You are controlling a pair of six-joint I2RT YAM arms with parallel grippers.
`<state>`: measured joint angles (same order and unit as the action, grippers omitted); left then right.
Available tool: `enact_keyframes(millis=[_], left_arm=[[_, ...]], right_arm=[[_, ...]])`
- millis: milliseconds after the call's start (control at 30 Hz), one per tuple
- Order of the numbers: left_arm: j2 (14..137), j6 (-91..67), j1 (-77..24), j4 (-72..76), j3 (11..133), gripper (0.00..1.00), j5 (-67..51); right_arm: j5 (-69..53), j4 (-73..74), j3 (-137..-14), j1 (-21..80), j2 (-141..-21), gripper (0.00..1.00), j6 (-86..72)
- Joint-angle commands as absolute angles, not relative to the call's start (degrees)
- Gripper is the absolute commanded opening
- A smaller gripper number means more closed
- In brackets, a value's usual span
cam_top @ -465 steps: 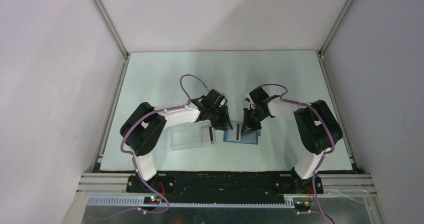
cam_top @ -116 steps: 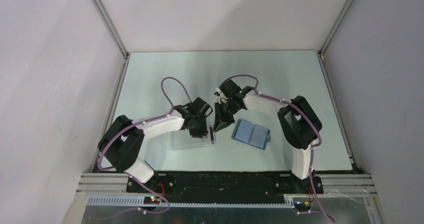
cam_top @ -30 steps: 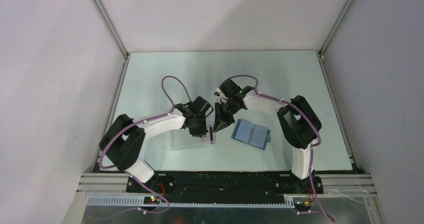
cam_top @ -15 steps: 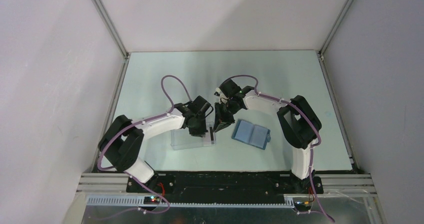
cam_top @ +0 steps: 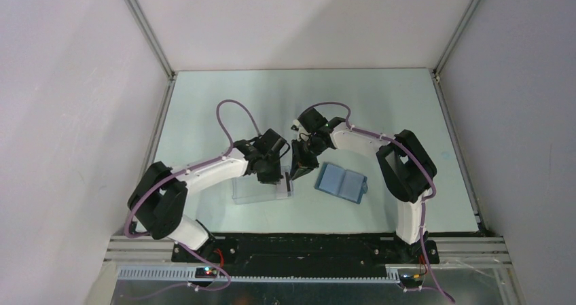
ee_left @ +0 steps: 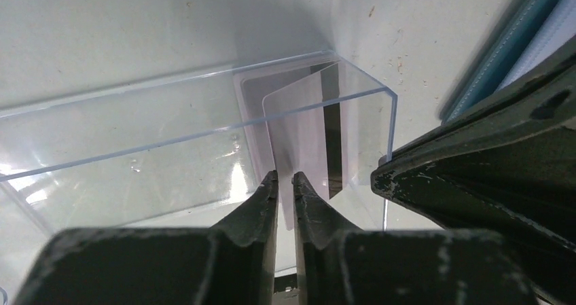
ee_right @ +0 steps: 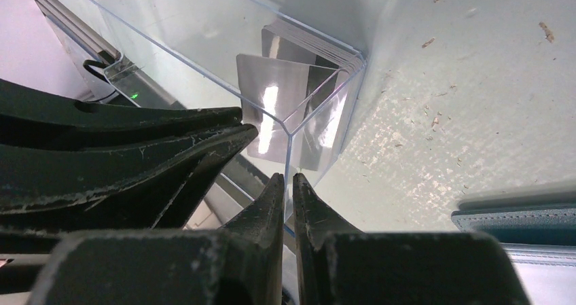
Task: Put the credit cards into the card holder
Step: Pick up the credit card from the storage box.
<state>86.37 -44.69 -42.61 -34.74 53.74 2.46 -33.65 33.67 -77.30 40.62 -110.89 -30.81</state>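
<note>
The credit cards (ee_right: 293, 43) sit stacked in the right end of the clear box (cam_top: 253, 191), towards the desk's (cam_top: 217, 101) front edge. The left gripper (ee_left: 285, 179) is pinching one raised card (ee_left: 302, 125) by its edge, and the right gripper (ee_right: 288, 181) nips the box's end wall. The card holder (cam_top: 343, 183) lies open just right of the box.

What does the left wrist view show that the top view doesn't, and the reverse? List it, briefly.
Left wrist only: the left gripper shut on a card with a black stripe, tilted up above the stack lying in the clear box. Top only: both arms whole, and the whole wallet lying open, right of the box. Both: box, wallet and the right gripper at the box's right end.
</note>
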Motion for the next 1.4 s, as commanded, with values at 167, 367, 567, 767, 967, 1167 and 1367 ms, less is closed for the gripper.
enact_keyframes(millis=[167, 367, 567, 767, 967, 1167, 1367], left_arm=[[82.24, -46.93, -43.87, -29.3, 56.12, 0.23, 0.46], [82.65, -47.18, -43.88, -28.0, 55.24, 0.25, 0.44], [85.05, -47.22, -43.9, -27.77, 54.44, 0.26, -1.27], [86.54, -47.02, -43.86, -27.74, 53.5, 0.24, -0.63], [86.49, -46.85, -43.86, -27.77, 53.8, 0.05, -0.31], [82.42, -47.4, -43.9, -27.77, 53.81, 0.0, -0.2], [72.09, -49.54, -42.79, -28.24, 52.07, 0.0, 2.74]], right_arm=[[-31.92, 36.45, -77.17, 41.81, -113.51, 0.11, -28.83], [-31.84, 36.56, -77.17, 41.83, -113.47, 0.11, -28.66], [-31.83, 36.52, -77.21, 41.78, -113.6, 0.11, -28.63], [-31.73, 36.7, -77.17, 41.77, -113.39, 0.11, -28.56], [-31.72, 36.67, -77.17, 41.83, -113.2, 0.11, -28.57], [-29.88, 37.23, -77.17, 41.65, -109.94, 0.19, -28.4], [-24.99, 39.87, -77.06, 40.34, -101.05, 0.42, -27.85]])
